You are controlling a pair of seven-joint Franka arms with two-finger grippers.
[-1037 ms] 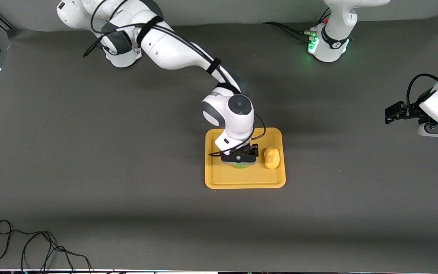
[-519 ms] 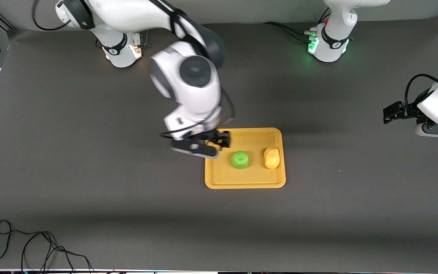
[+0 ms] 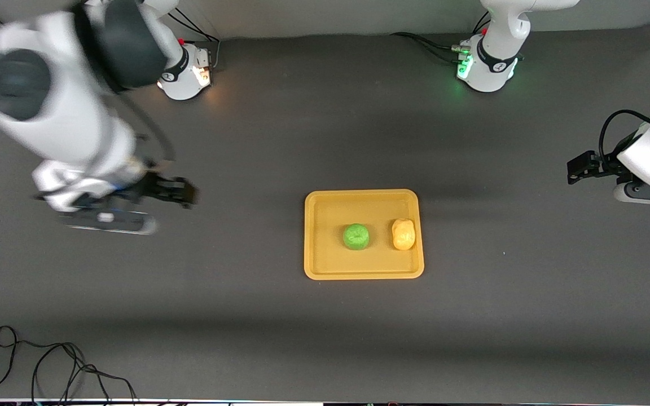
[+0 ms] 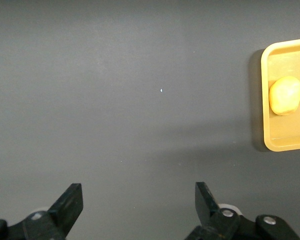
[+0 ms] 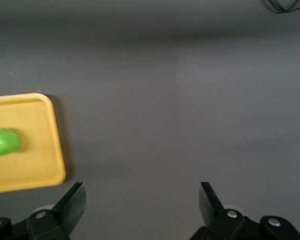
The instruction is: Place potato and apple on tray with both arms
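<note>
The orange-yellow tray lies mid-table. On it sit the green apple and, beside it toward the left arm's end, the yellow potato. Nothing touches either one. My right gripper is up over bare table toward the right arm's end, open and empty. Its wrist view shows the apple on the tray, well apart from the right gripper. My left gripper waits open over the left arm's end. Its wrist view shows the left gripper, the potato and the tray's rim.
A dark grey mat covers the table. The two arm bases stand along the edge farthest from the front camera. A loose black cable lies near the front edge at the right arm's end.
My right gripper, low over the apple on the tray a second ago, has risen and swung away toward the right arm's end. The apple stays on the tray. The left arm has barely moved.
</note>
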